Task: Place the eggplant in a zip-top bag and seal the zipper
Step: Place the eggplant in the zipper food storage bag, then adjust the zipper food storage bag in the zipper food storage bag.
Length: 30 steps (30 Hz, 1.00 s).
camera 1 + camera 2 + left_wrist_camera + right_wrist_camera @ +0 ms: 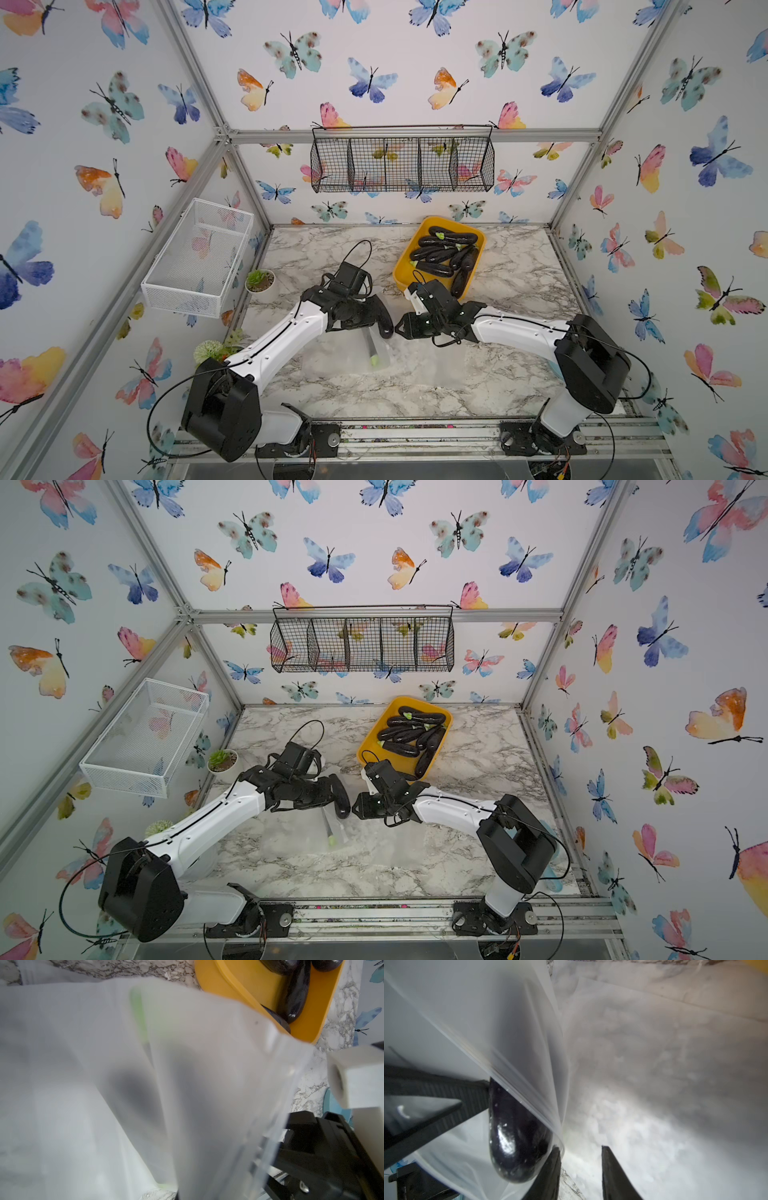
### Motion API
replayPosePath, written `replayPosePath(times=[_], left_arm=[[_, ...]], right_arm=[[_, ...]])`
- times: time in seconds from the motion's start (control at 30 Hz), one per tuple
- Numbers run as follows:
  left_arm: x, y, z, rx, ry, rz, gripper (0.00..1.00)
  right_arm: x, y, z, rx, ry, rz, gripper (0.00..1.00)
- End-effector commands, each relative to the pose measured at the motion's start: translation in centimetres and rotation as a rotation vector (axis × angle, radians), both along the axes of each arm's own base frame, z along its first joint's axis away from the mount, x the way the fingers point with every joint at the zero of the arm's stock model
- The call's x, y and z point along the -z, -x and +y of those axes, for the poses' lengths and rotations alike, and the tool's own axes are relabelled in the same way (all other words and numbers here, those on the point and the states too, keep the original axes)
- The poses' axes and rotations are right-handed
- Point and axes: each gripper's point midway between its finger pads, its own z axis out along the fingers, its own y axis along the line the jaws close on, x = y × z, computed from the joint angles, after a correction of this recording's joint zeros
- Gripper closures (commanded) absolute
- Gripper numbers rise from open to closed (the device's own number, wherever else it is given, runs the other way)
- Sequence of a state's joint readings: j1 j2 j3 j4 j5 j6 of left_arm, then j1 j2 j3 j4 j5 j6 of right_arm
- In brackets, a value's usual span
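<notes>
Eggplant (517,1136) lies inside the zip-top bag (83,1064) on the bench, its rounded end at the mouth. Left end effector (481,1095) pinches the bag's rim; right end effector (580,1148) stands part-open, empty. Sealing seemingly remains.

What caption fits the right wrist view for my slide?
Eggplant partly inside the zip-top bag, rounded end protruding beside open right end effector.

Twin overhead views down over the whole table (478,386) — both wrist cameras tight on one bag (83,1064)

No legible text or labels
</notes>
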<state>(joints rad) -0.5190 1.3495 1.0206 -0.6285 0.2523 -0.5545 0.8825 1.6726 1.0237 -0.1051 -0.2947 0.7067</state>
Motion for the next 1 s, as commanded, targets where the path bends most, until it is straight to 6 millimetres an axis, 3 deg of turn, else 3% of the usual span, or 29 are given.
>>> replayPosePath(times=[0.0, 0.13, 0.23, 0.33, 0.43, 0.6, 0.7, 0.83, 0.97], left_arm=[[-1.0, 0.5, -0.2, 0.010, 0.039, -0.018, 1.00], [-0.8, 0.6, -0.4, 0.013, 0.048, -0.011, 1.00], [-0.4, 0.6, -0.1, 0.006, 0.035, -0.008, 1.00], [1.0, 0.0, 1.9, -0.056, -0.085, -0.009, 1.00], [2.7, -0.4, 2.9, -0.077, -0.172, 0.028, 1.00], [3.0, -0.9, 2.1, -0.078, -0.147, 0.035, 1.00], [2.3, -1.1, 1.9, -0.071, -0.138, 0.022, 1.00], [-0.1, -1.3, 2.1, -0.065, -0.135, -0.011, 1.00], [-3.0, -1.0, 2.6, -0.064, -0.130, -0.059, 1.00]], right_arm=[[-0.7, -0.2, 1.3, -0.024, -0.076, -0.010, 0.67], [-1.8, -0.3, 2.2, -0.024, -0.144, -0.010, 0.71], [-2.3, -0.4, 2.4, -0.019, -0.160, -0.011, 0.86], [-4.4, -0.6, 1.9, -0.013, -0.137, -0.037, 0.95], [-6.4, -0.9, 1.4, 0.001, -0.145, -0.086, 0.96], [-7.6, -0.1, 1.5, -0.036, -0.151, -0.065, 0.96], [-8.4, -0.3, 1.4, -0.016, -0.182, -0.080, 0.96], [-6.2, -0.9, 0.9, -0.029, -0.036, -0.072, 0.96], [-7.6, -1.5, 2.6, -0.049, -0.132, -0.102, 0.96]])
